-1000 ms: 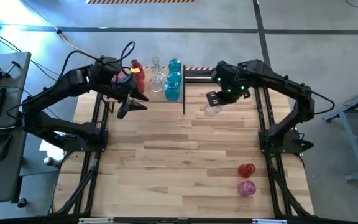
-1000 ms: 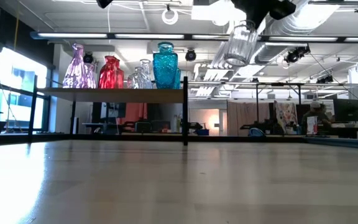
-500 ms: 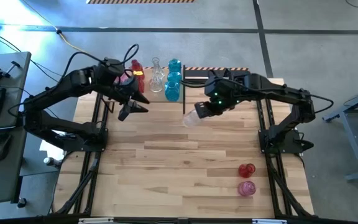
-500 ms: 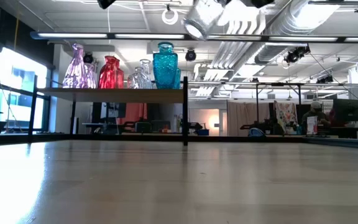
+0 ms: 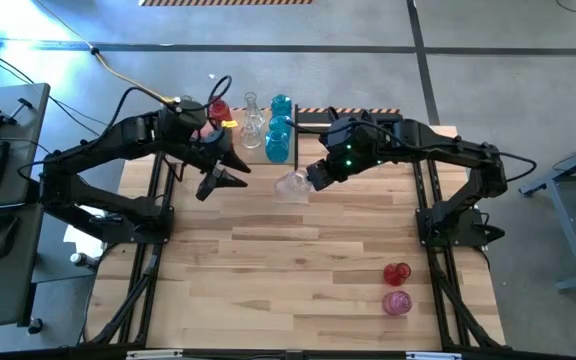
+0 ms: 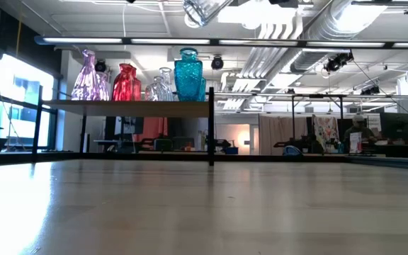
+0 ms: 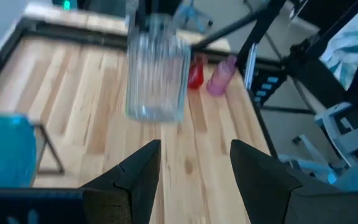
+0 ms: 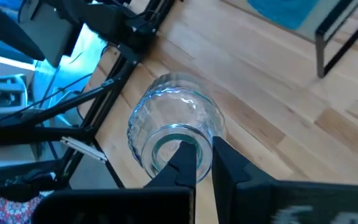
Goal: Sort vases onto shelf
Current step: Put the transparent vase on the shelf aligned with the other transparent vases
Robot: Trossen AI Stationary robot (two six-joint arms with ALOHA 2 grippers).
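A clear ribbed vase (image 5: 292, 185) hangs in the air above the table's far middle, with my right gripper (image 5: 315, 174) shut on it. It also shows at the top of the low view (image 6: 202, 10). My left gripper (image 5: 230, 176) stands open just left of it, its fingers pointing at the vase (image 7: 156, 78) with a gap between. On the shelf (image 6: 129, 108) stand pink (image 6: 87, 76), red (image 6: 126, 83), clear (image 6: 161, 85) and teal (image 6: 188, 74) vases on their bases. My right gripper holds the clear vase by the rim of its mouth (image 8: 166, 144), one finger (image 8: 185, 163) reaching into the opening and the other (image 8: 221, 158) outside the neck. The fingers slant down toward the table's left. The vase is lifted clear and tilted, base pointing away from the gripper.
A red vase (image 5: 397, 273) and a pink vase (image 5: 396, 302) stand near the table's near right corner. The shelf's black frame post (image 5: 296, 160) rises just behind the held vase. The planked tabletop (image 5: 298, 260) lies bare in the middle.
My right gripper has swung toward the table's left with the clear vase and tipped up, so the vase has gone from hanging nearly upright to tilted, base toward my left gripper. My left gripper has edged a little toward the table's middle, staying open.
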